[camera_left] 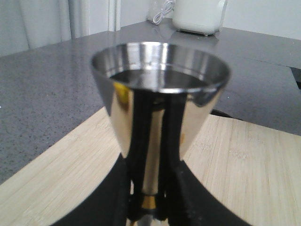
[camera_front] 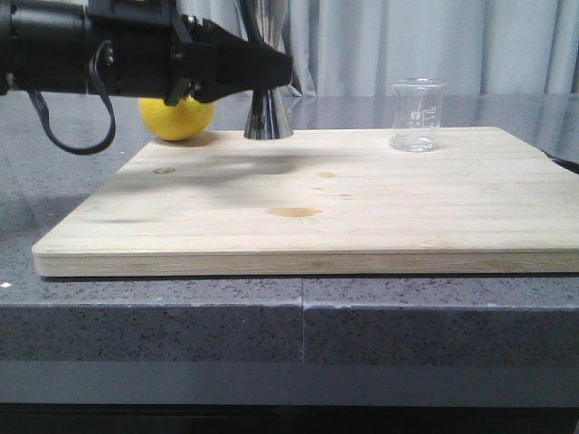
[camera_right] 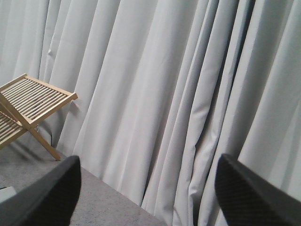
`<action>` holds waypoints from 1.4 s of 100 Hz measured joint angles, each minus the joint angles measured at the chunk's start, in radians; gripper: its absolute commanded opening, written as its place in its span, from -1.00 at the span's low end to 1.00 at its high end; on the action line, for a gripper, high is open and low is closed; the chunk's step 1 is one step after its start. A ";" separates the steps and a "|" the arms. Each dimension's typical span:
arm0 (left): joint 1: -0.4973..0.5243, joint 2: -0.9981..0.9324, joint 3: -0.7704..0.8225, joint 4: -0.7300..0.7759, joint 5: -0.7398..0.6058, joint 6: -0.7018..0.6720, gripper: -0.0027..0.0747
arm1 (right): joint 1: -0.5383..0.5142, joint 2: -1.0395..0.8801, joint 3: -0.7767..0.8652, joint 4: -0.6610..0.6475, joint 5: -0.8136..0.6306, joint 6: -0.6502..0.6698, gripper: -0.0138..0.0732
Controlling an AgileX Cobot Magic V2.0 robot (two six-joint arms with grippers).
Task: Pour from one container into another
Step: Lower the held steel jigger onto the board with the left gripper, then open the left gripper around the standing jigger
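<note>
Left gripper (camera_front: 262, 77) reaches in from the left at the far side of the board (camera_front: 308, 217), its fingers either side of the steel jigger (camera_front: 268, 116), which is held above the board beside a lemon (camera_front: 175, 117). Probably steadying it as the receiver. Over to the right, the glass beaker (camera_front: 417, 114) stands alone and upright, well apart. Left wrist view: jigger (camera_left: 160, 94) fills the frame, pinched at its gold waist by the dark fingers (camera_left: 108, 197). Right wrist view: right gripper (camera_right: 148, 193) spread wide, facing curtains (camera_right: 164, 84), holding nothing; the beaker still awaits pickup.
</note>
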 measured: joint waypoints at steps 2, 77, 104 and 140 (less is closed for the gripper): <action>0.000 0.002 0.000 0.000 0.000 0.002 -0.99 | 0.000 0.000 0.000 0.000 0.000 0.000 0.55; 0.000 0.056 0.000 -0.015 -0.045 0.037 -0.99 | 0.000 0.000 0.000 0.000 0.000 0.000 0.55; 0.000 0.076 0.000 -0.019 -0.063 0.037 -0.99 | 0.000 0.000 0.000 0.000 0.000 0.000 0.55; 0.000 0.083 0.000 -0.011 -0.064 0.037 -0.98 | 0.000 0.000 0.000 0.000 0.000 0.000 0.55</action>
